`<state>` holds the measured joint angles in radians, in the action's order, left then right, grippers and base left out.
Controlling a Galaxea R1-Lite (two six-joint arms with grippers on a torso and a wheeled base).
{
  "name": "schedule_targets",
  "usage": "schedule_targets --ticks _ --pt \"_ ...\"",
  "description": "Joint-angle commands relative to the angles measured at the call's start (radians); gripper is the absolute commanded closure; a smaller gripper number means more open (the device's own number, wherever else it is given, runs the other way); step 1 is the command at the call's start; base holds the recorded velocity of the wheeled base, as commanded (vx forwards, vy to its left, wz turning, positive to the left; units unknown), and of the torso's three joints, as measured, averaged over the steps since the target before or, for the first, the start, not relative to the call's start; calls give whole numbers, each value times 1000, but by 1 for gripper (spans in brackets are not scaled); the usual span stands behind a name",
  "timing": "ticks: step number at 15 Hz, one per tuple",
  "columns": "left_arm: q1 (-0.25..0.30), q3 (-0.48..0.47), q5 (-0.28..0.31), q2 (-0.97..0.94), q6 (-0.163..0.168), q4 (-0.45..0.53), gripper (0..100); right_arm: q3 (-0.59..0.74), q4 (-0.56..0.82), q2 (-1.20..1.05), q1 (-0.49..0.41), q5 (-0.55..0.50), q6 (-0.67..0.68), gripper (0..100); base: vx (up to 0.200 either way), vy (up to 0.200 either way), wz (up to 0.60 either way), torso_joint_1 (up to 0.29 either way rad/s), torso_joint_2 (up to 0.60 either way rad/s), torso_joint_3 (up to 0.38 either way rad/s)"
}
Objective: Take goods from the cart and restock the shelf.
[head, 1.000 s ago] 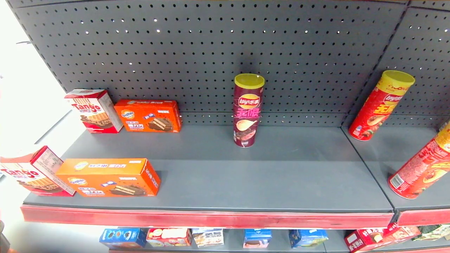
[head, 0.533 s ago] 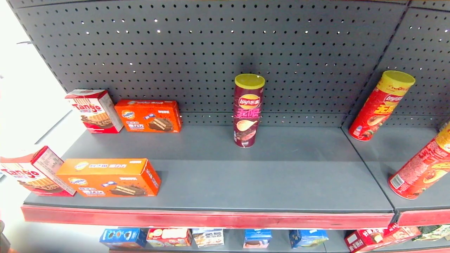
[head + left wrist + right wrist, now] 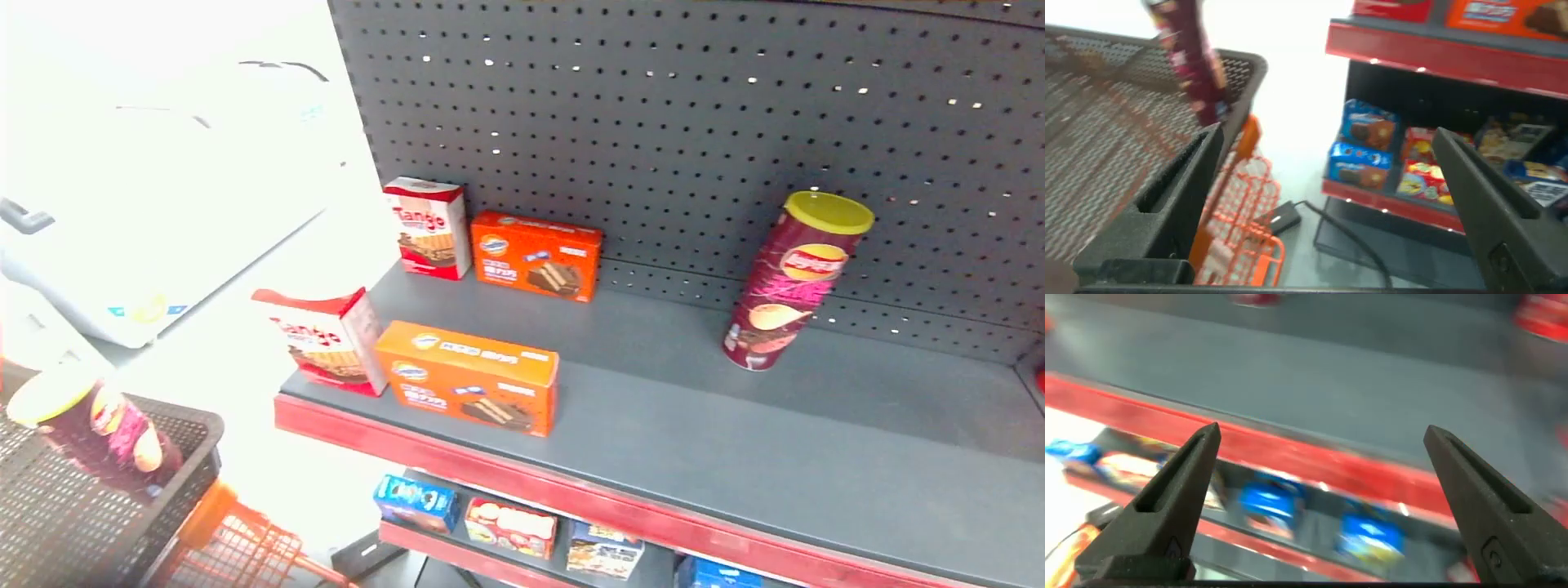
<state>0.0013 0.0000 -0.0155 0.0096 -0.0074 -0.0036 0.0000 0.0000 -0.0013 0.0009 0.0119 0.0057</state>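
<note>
Overhead, maroon can (image 3: 790, 282) on shelf (image 3: 735, 441); wrist-level, left gripper (image 3: 1328, 137) agape beside cart (image 3: 1102, 106)

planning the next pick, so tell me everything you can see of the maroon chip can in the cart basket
The maroon cylindrical chip can looks like a cardboard tube with a glossy printed wrap showing a yellow logo patch and pink lettering. It is closed by a yellow lid that looks like plastic. It stands tilted inside the black mesh cart basket, its lower end against the wall near a corner and its lid end leaning toward the basket's middle. Nothing grips it.
</note>
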Motion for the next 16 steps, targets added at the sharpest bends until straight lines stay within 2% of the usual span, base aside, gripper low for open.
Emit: schedule_targets --ticks 1,2,14,15,16 --pt "0 0 0 1 0 1 0 0 0 1 -1 0 0 0 0 0 600 -2 7 7" --pt "0 0 0 1 0 1 0 0 0 1 -1 0 0 0 0 0 600 7 7 2" --pt "0 0 2 1 0 4 0 0 0 1 1 -3 2 0 0 0 0 0 0 0" --pt "0 -3 5 3 3 7 0 0 0 1 1 -3 2 0 0 0 0 0 0 0" --pt "3 -9 -11 6 32 7 0 0 0 1 1 -3 2 0 0 0 0 0 0 0"
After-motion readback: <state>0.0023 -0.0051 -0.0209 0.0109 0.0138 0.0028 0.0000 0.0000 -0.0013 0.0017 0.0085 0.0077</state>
